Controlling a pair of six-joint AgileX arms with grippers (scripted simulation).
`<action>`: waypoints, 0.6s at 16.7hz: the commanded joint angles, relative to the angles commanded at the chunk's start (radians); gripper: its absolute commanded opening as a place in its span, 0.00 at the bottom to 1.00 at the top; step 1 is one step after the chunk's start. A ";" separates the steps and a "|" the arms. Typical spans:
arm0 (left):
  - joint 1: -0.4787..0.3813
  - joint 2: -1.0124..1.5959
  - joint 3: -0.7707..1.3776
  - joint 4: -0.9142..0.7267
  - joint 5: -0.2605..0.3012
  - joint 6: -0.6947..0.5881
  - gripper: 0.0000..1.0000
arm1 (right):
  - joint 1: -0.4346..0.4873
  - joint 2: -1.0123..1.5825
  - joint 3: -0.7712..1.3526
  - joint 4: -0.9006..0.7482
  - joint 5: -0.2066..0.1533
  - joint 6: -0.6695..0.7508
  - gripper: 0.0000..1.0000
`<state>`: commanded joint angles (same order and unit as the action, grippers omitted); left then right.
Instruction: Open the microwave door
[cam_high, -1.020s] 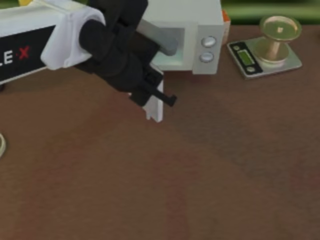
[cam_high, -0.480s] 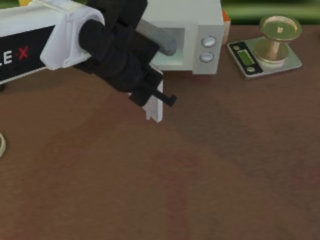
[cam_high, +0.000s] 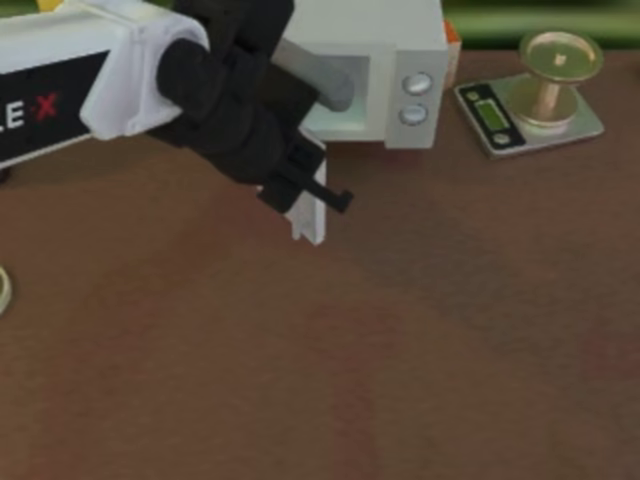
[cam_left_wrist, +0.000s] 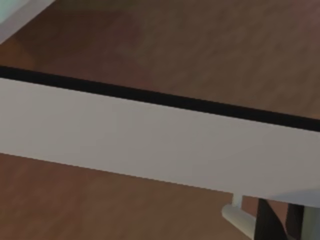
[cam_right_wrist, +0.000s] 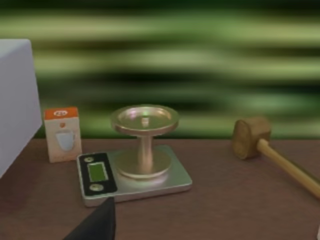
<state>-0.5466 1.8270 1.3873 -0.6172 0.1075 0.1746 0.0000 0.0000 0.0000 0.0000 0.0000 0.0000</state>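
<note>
1. You have a brown table (cam_high: 450, 330) filling the top view, with a blurred green backdrop along its far edge.
2. Your left arm (cam_high: 110, 85) reaches in from the left across the far part of the table, white casing first, then the black wrist.
3. The microwave (cam_high: 385, 40) stands at the far edge, a little right of centre. Its cavity is open to view, pale inside, with two silver knobs (cam_high: 415, 98) on the right panel.
4. The door (cam_high: 312, 205) is swung out toward the near side, seen edge-on from above as a narrow white strip just left of the cavity. In the left wrist view the door (cam_left_wrist: 150, 145) is a broad white band with a dark line along one edge, crossing the whole picture.
5. Your left gripper (cam_high: 318, 188) is at the door's outer end, its black fingers lying against the white edge. You cannot tell from these views whether they are clamped on it.
6. A grey scale (cam_high: 530, 110) sits right of the microwave at the far edge, carrying a brass spool-shaped piece (cam_high: 555, 65).
7. In the right wrist view you see a wooden mallet (cam_right_wrist: 265, 145) right of the scale, and a small orange-topped box (cam_right_wrist: 62, 132) between scale and microwave.
8. Your right gripper shows only as a dark tip (cam_right_wrist: 97, 225) in its own wrist view; its state cannot be told.
</note>
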 joint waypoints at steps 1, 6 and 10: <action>0.001 -0.001 -0.001 0.000 0.002 0.003 0.00 | 0.000 0.000 0.000 0.000 0.000 0.000 1.00; 0.045 -0.039 -0.034 -0.008 0.058 0.114 0.00 | 0.000 0.000 0.000 0.000 0.000 0.000 1.00; 0.068 -0.055 -0.056 -0.017 0.089 0.174 0.00 | 0.000 0.000 0.000 0.000 0.000 0.000 1.00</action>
<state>-0.4782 1.7717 1.3310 -0.6338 0.1963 0.3487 0.0000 0.0000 0.0000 0.0000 0.0000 0.0000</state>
